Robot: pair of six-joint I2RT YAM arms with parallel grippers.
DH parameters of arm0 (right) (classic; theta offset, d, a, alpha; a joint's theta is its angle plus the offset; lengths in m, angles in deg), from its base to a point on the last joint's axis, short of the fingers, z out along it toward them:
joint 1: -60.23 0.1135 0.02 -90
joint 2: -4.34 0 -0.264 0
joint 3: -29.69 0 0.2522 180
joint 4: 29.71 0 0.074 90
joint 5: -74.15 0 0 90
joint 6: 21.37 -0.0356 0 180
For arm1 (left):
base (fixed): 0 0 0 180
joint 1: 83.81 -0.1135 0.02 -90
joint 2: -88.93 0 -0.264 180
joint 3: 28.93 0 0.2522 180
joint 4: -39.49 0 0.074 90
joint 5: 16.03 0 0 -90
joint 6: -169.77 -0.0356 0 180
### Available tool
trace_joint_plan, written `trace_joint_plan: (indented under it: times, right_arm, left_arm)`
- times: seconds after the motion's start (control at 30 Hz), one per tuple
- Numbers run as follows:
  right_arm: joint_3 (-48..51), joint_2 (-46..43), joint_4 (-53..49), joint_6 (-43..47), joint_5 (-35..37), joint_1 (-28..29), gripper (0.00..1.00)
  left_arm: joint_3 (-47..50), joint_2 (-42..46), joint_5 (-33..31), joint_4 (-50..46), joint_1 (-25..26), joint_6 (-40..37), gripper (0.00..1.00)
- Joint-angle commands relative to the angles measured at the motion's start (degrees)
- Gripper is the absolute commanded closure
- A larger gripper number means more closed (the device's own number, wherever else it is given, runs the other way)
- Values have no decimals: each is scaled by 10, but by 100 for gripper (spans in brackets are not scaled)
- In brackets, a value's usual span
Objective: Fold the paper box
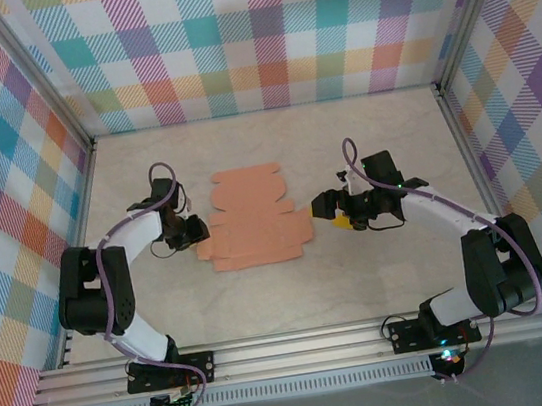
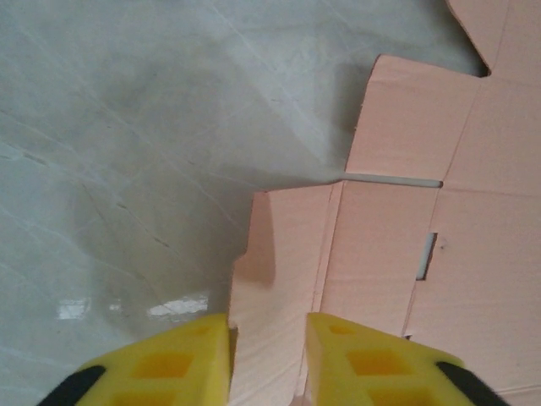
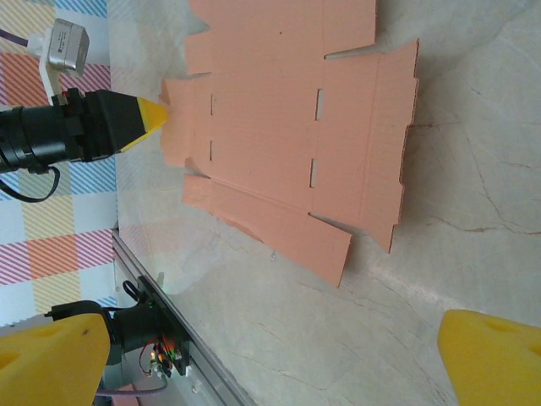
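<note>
On the table (image 1: 294,296), paper box (image 1: 253,221) lies as a flat cut sheet. Left gripper (image 1: 197,234) at its left edge: fingers (image 2: 173,359) narrowly apart, straddling a raised flap (image 2: 262,245); contact unclear. Right gripper (image 1: 330,211) just beside the right edge, fingers (image 3: 494,359) wide apart, empty.

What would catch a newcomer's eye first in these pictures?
A flat salmon-orange die-cut card sheet, the paper box, lies unfolded in the middle of the pale marbled table. The left tool has its yellow fingers either side of the sheet's left edge flap, while the right tool gapes wide just off the right edge. Bright pastel plaid walls ring it all.
</note>
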Motion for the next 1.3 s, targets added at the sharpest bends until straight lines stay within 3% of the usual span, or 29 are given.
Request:
trace_joint_plan:
  times: [0.0, 0.07, 0.33, 0.47, 0.63, 0.87, 1.13, 1.27]
  right_arm:
    - [3, -21, 0, 6, -7, 4, 1]
    - [3, -26, -3, 6, -5, 4, 0]
    - [11, -43, 2, 4, -12, 5, 0]
    - [6, -49, -4, 1, 9, 17, 0]
    - [32, -65, 42, -118, 96, 28, 1]
    - [147, -119, 205, -370, 242, 70, 6]
    - [160, -99, 266, -430, 272, 116, 9]
    - [155, -46, 323, -478, 277, 164, 11]
  left_arm:
    - [-1, -14, 21, 11, -4, 10, 78]
    - [-3, -21, 20, 6, -4, 6, 78]
    - [6, -5, 47, 18, -5, 24, 100]
    - [46, 26, 71, 57, -3, 84, 100]
    - [137, 122, 54, 188, 34, 245, 100]
    - [193, 228, -120, 238, 154, 485, 100]
    - [202, 204, -242, 271, 286, 731, 100]
    - [195, 175, -246, 295, 313, 809, 100]
